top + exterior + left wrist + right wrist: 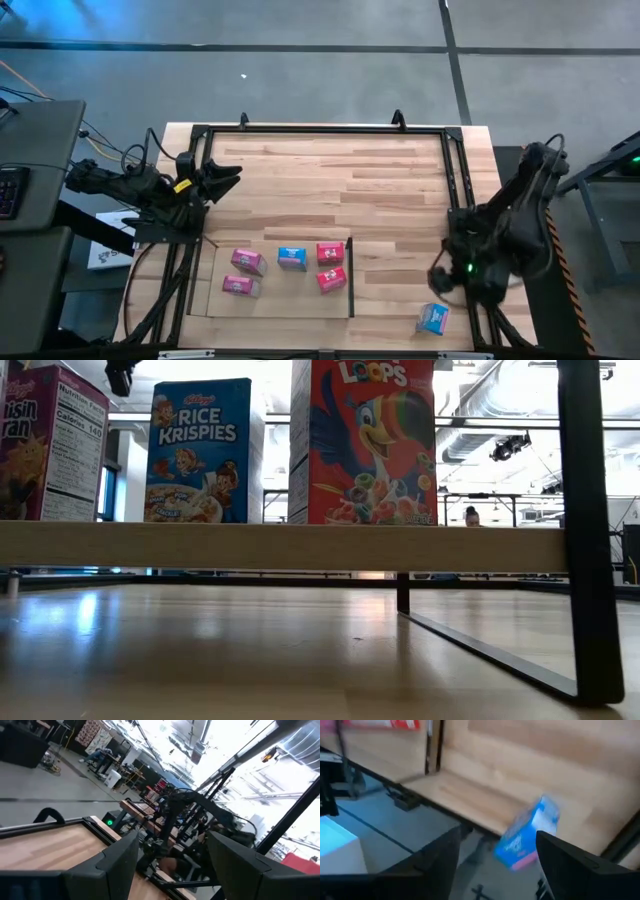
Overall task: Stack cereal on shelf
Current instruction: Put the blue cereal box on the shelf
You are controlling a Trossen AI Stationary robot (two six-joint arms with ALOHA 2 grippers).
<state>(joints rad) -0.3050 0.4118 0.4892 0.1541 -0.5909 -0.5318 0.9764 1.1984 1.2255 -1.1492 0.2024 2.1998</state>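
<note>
The shelf (215, 300) is a light wood panel lying at the table's near middle, with a dark side wall (350, 275). On it stand two pink cereal boxes (247, 261), a light blue one (292, 258) and two red ones (330, 253). In the low view a blue box (200, 450) and a red box (365, 440) rise above the panel's edge. Another light blue cereal box (432, 319) (527, 835) lies on the table near its front right corner. My right gripper (440, 282) (495, 865) hangs open just above and behind it, pointing down. My left gripper (225, 178) (172, 865) waits open at the table's left edge.
A dark metal frame (455, 170) runs around the tabletop, with rods along the right and far edges. Bare planked tabletop (330, 180) spreads over the far half. The loose blue box lies close to the table's front edge (470, 822).
</note>
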